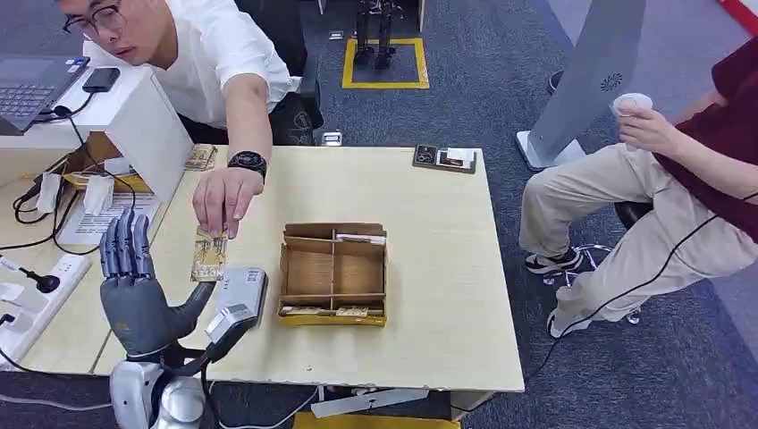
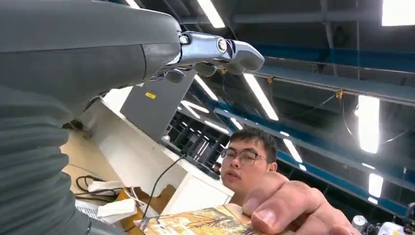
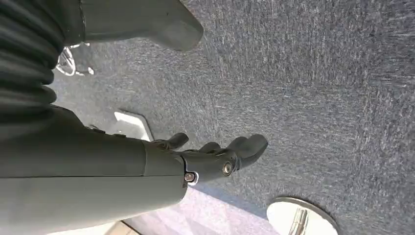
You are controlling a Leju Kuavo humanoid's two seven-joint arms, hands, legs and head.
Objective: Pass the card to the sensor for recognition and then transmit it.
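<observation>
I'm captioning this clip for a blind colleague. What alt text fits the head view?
A person's hand holds a patterned card over a pale wooden table, just beyond the robot's open, raised left hand. Beside the card lie a grey sensor and a compartmented cardboard box.

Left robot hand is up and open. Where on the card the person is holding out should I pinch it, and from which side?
Pinch the card at its lower, near end. The person's hand holds the far end, leaving the near end free beside the left robot hand. Come from the robot's left, thumb on one flat face and fingers on the other.
</observation>
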